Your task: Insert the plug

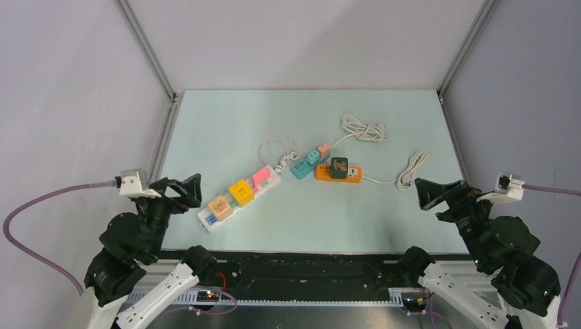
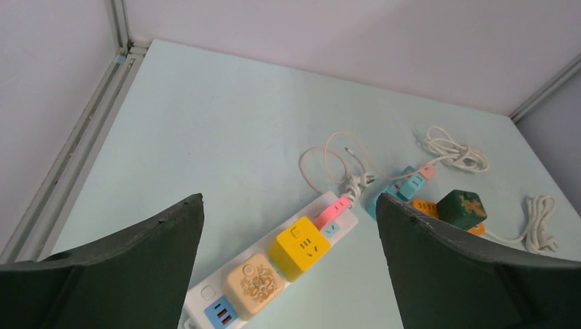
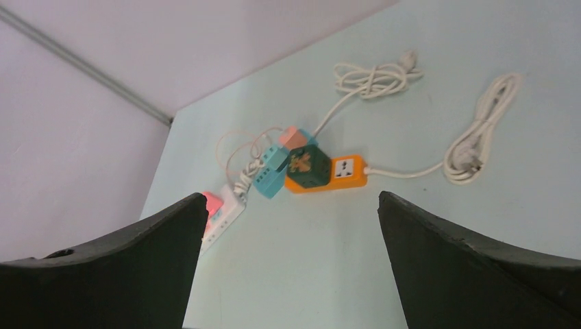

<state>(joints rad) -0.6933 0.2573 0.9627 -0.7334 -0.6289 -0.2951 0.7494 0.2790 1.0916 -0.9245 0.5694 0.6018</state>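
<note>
A white power strip (image 1: 205, 218) lies left of centre and carries a beige cube (image 1: 219, 205), a yellow cube (image 1: 241, 191) and a pink plug (image 1: 261, 177). A teal strip (image 1: 302, 166) and an orange strip (image 1: 351, 175) with a dark green cube (image 1: 338, 166) lie at the centre. My left gripper (image 1: 192, 192) is open and empty, near the white strip's near end, which shows between its fingers in the left wrist view (image 2: 205, 293). My right gripper (image 1: 423, 192) is open and empty, to the right of the orange strip (image 3: 348, 170).
A coiled white cord (image 1: 363, 128) lies behind the strips. Another coil (image 1: 411, 169) lies right of the orange strip, close to my right gripper. A thin looped cable (image 1: 274, 147) lies behind the white strip. Metal frame posts and grey walls border the table.
</note>
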